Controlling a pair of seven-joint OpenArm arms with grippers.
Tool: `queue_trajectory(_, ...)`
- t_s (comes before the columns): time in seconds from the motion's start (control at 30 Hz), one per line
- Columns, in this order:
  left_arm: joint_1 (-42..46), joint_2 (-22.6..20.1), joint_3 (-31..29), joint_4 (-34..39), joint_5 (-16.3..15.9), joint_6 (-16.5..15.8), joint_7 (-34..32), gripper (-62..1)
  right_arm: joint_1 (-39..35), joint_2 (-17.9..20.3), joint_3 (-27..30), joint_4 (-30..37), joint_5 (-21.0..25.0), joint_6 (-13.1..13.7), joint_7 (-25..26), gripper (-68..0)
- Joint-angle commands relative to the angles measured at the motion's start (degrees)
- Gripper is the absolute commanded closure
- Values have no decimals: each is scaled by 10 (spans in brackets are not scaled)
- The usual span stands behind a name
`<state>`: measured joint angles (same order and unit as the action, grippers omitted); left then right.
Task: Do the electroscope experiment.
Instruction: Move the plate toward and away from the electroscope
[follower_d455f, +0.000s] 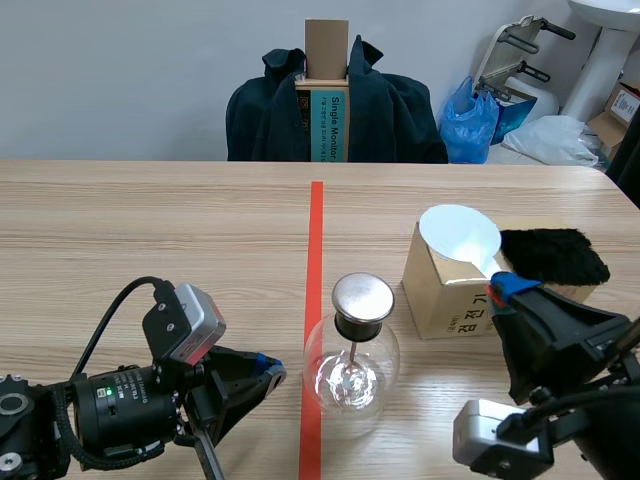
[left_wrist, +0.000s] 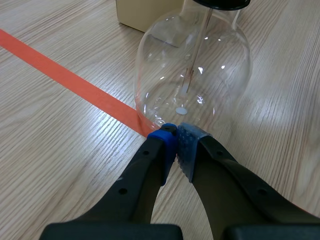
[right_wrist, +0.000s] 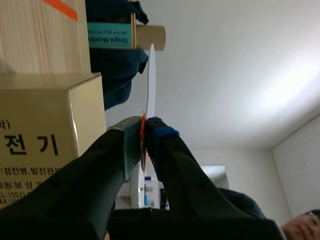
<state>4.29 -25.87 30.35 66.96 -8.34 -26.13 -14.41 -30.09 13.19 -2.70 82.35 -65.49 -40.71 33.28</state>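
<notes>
Right gripper (follower_d455f: 503, 289) clamps white disc (follower_d455f: 460, 235) by cardboard box (follower_d455f: 440, 300); left gripper (follower_d455f: 268, 366), fingers together, rests just left of glass electroscope (follower_d455f: 352, 372)

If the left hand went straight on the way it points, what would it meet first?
The glass flask: the shut left hand points at its lower wall, with the tips a little short of it.

Left gripper (left_wrist: 176, 131) low, fingers together, empty; right gripper (right_wrist: 144, 127) angled upward, fingers tight on a white disc (follower_d455f: 458, 232).

Black arms (follower_d455f: 110, 410), looping cable (follower_d455f: 108, 312), silver camera housing (follower_d455f: 195, 320), blue-padded left gripper (left_wrist: 176, 140)
</notes>
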Motion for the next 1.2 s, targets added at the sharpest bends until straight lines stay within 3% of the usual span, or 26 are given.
queue_trajectory(0.0,3,3,-3,12,-3,0,-8,-17,1,8,1,9,6,-4,0,-8)
queue_trajectory(0.17,3,3,-3,12,-3,0,-8,-17,3,8,1,9,5,-4,22,-8)
queue_trajectory(0.73,3,3,-3,12,-3,0,-8,-17,4,8,1,9,5,-4,216,-8)
queue_trajectory(1.17,3,3,-3,12,-3,0,-8,-17,4,8,1,9,5,-4,246,-8)
